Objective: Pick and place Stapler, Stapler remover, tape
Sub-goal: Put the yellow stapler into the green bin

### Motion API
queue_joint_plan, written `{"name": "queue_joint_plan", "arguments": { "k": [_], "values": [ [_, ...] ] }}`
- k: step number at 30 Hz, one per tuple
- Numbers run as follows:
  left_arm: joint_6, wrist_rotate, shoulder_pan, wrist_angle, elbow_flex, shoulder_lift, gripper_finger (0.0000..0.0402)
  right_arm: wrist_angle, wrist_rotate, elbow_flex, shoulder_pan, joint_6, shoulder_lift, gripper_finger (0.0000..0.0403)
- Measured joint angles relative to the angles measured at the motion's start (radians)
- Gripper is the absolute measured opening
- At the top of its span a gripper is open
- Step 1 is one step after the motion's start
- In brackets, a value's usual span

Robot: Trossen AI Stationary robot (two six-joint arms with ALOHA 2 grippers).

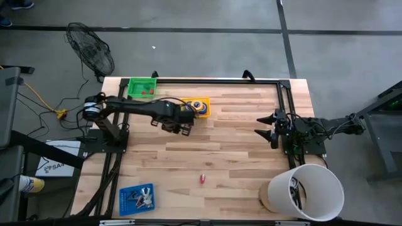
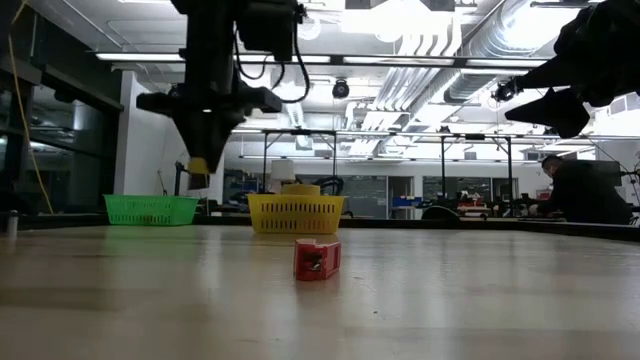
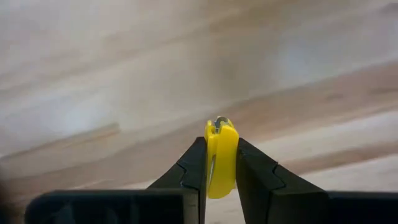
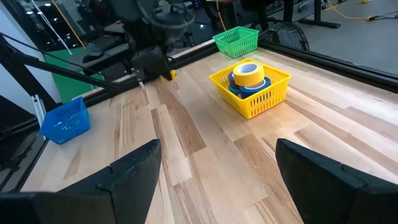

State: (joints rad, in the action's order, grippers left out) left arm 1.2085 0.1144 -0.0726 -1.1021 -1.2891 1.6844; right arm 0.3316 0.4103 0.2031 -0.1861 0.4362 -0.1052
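My left gripper (image 1: pixel 182 129) hangs above the table just in front of the yellow basket (image 1: pixel 200 107), shut on a small solid yellow piece (image 3: pixel 221 155) with a metal bit at its tip. The piece also shows in the low view (image 2: pixel 197 166) and the right wrist view (image 4: pixel 166 75). The basket holds tape rolls, a yellow one (image 4: pixel 249 73) on top of blue ones (image 4: pixel 254 88). A small red piece (image 1: pixel 202 179) lies on the bare table, nearer the front. My right gripper (image 1: pixel 265 126) waits open and empty at the table's right side. My left gripper pinches the yellow piece by its two flat sides (image 3: pixel 211 163) between its two fingers. The fingers point down from above. The piece stands on edge between them, its metal-tipped end (image 3: pixel 219 122) sticking out past the fingertips, lifted clear of the table.
A green basket (image 1: pixel 142 86) with small red pieces stands at the far left. A blue basket (image 1: pixel 137 198) with small items stands at the near left. A tall white bucket (image 1: pixel 308 191) stands at the near right corner. A black frame (image 1: pixel 286 107) edges the right side.
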Motion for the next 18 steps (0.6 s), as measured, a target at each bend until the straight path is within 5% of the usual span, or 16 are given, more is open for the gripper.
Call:
{"name": "queue_joint_plan", "arguments": {
  "k": [9,18],
  "values": [
    [-0.043,0.085,-0.131,-0.113,-0.001,-0.085,0.0052,0.0,0.0,0.0,0.0,0.0,0.0,0.0307],
    [-0.244,0.149,-0.359,-0.157,-0.001,-0.113,0.0052,0.0,-0.001,0.0,0.0,0.0,0.0,0.0307]
  ]
}}
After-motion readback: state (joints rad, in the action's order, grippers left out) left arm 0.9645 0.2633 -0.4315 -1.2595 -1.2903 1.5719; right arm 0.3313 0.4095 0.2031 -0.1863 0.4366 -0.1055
